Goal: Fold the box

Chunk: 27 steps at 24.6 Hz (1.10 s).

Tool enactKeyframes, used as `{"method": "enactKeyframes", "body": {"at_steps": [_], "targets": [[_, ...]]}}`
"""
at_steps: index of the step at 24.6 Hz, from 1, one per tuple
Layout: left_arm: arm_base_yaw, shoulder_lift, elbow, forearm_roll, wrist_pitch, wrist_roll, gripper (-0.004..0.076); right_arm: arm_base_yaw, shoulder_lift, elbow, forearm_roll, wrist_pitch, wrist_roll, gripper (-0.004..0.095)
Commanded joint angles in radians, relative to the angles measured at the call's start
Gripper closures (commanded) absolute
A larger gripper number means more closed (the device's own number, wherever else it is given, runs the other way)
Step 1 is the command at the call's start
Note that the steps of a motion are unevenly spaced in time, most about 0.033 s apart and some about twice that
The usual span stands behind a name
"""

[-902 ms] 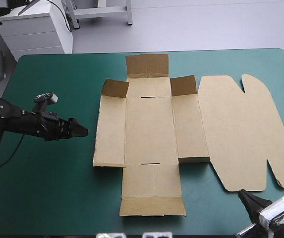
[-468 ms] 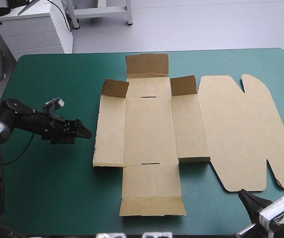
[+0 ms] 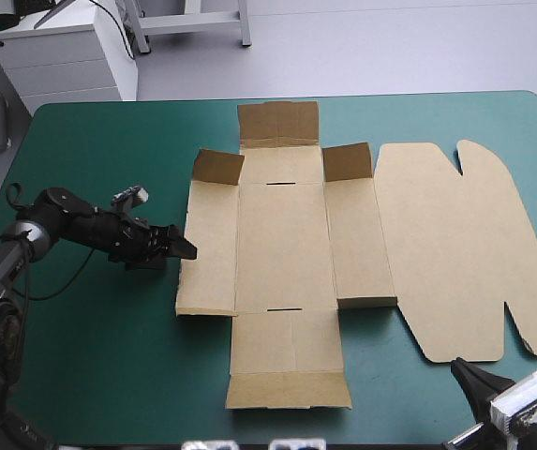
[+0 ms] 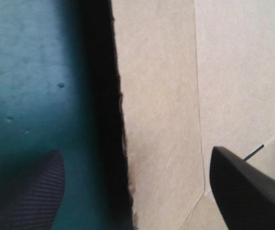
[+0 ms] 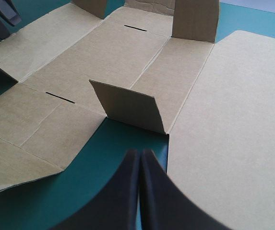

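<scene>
Box (image 3: 287,244) lay flat at mid-counter (image 3: 90,356), corner flaps raised | left jaws stood wide at the box's left edge, one finger (image 4: 243,191) over the board, the other over teal-green cover | right jaws were pressed together, near the counter's near right corner, clear of the box.

The box (image 3: 282,239) is a cut sheet of brown board. It lies spread open and almost flat on the teal-green cover (image 3: 99,347), a little right of the table's middle. Its wide lid panel (image 3: 460,248) lies flat toward the right edge. 4 small corner flaps (image 3: 348,161) stand up, the far end flap (image 3: 277,122) is tilted upward, and 2 thin slots (image 3: 282,185) show in the central panel.
</scene>
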Motion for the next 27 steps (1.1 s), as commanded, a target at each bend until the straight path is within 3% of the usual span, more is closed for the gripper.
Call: {"method": "enactKeyframes", "body": {"at_steps": [1, 14, 18, 19, 21, 22, 23, 24, 27], "targets": [[-0.054, -0.023, -0.025, -0.063, -0.016, -0.009, 0.0136, 0.001, 0.016, -0.022, 0.006, -0.075, -0.002, 0.0927], [-0.141, 0.003, -0.025, -0.154, -0.041, -0.029, 0.0138, 0.001, 0.016, -0.022, 0.005, -0.075, -0.002, 0.0927], [-0.201, 0.003, -0.025, -0.152, -0.093, -0.04, 0.0146, 0.001, 0.016, -0.022, 0.005, -0.075, -0.002, 0.0927], [-0.204, 0.003, -0.025, -0.152, -0.103, -0.053, 0.0171, 0.001, 0.016, -0.022, 0.005, -0.075, -0.002, 0.0927], [-0.204, 0.003, -0.025, -0.152, -0.111, -0.065, 0.0326, 0.001, 0.016, -0.022, 0.005, -0.075, -0.002, 0.0927], [-0.204, 0.003, -0.025, -0.152, -0.124, -0.067, 0.0511, 0.001, 0.016, -0.022, 0.005, -0.075, -0.002, 0.0927], [-0.204, 0.003, -0.025, -0.152, -0.134, -0.067, 0.0646, 0.001, 0.016, -0.022, 0.005, -0.075, -0.002, 0.0927], [-0.204, 0.003, -0.025, -0.152, -0.14, -0.067, 0.073, 0.001, 0.016, -0.022, 0.005, -0.075, -0.002, 0.0927], [-0.204, 0.003, -0.025, -0.152, -0.145, -0.063, 0.0731, 0.001, 0.016, -0.022, 0.005, -0.075, -0.002, 0.0927]]}}
